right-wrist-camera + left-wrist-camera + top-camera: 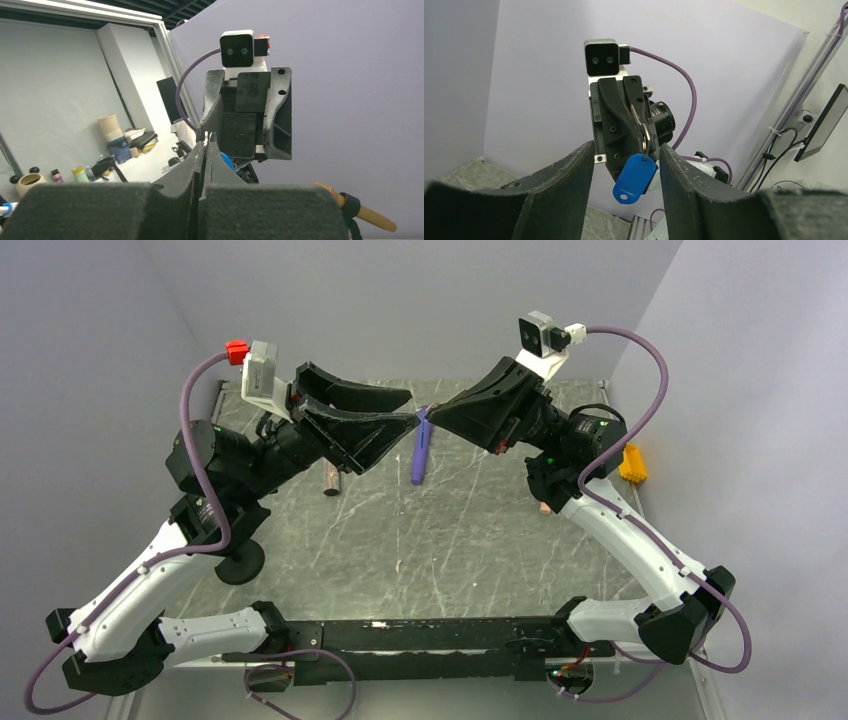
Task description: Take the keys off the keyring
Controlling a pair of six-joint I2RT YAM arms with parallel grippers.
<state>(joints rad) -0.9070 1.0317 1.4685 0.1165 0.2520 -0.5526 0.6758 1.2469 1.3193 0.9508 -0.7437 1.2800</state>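
Both grippers are raised and face each other tip to tip. My right gripper (434,413) is shut, and a thin grey key (637,121) lies pinched between its fingers. From the key hangs the metal ring (645,142) with the blue oblong tag of the keyring (635,177). My left gripper (626,147) is open. Its two fingers stand on either side of the hanging tag without touching it. In the right wrist view the shut gripper (205,146) shows a sliver of ring (212,136) above its tips and a bit of the blue tag (227,161) behind.
A long purple wand (420,455) lies on the grey marble table (430,540) below the grippers. A peach cylinder (331,481) lies near the left arm. A yellow object (631,463) sits at the right edge. A black disc (240,562) rests at the front left.
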